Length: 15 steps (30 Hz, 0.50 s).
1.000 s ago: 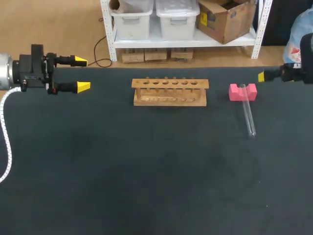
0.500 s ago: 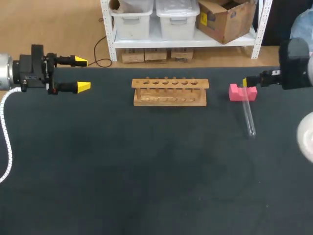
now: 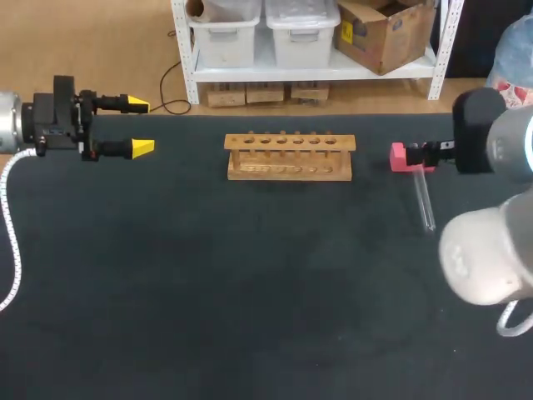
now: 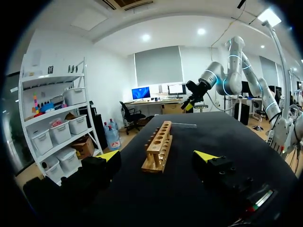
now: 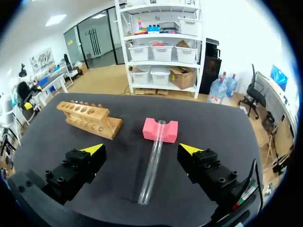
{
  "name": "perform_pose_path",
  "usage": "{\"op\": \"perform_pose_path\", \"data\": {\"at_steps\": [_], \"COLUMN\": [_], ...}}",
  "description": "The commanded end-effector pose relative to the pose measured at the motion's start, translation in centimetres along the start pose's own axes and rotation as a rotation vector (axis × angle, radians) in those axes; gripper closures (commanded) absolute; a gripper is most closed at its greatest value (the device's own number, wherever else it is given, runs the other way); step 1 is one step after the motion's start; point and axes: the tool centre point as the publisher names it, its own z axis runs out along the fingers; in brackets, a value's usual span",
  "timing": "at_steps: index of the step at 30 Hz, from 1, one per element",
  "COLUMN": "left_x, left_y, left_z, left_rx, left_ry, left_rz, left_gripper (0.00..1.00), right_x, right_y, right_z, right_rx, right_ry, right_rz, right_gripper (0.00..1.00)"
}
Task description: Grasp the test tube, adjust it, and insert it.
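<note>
The right gripper [image 5: 142, 149] hangs with its jaws wide apart and empty. The test tube [image 5: 152, 163] shows between the two yellow tips, touched by neither. It lies on the table [image 5: 227, 137], its open end resting in the notch of the pink block [image 5: 160, 131]. The wooden rack [image 5: 89, 119] stands beyond, well apart. The left gripper [image 3: 140, 126] is farthest off, jaws open, holding nothing. Caution: smooth round glass may roll off the block under an off-centre closure, and excess force may crack it

Head camera looks down from behind; the left wrist camera faces inward, the right one forward, both sharing the wooden rack [image 3: 289, 156].
</note>
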Motion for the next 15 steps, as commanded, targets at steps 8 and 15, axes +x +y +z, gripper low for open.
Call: {"op": "perform_pose_path", "data": {"at_steps": [8, 15], "left_x": [0.1, 0.1], "left_y": [-0.2, -0.2], "left_z": [-0.1, -0.1], "left_rx": [-0.004, -0.004], "left_ry": [-0.002, -0.002], "left_rz": [0.003, 0.003], "left_gripper": [0.00, 0.00], "right_x": [1.6, 2.0], "right_y": [0.3, 0.0], "right_z": [2.3, 3.5], "right_rx": [0.416, 0.395], "right_ry": [0.012, -0.068], "right_rz": [-0.039, -0.020], "right_gripper": [0.00, 0.00]}}
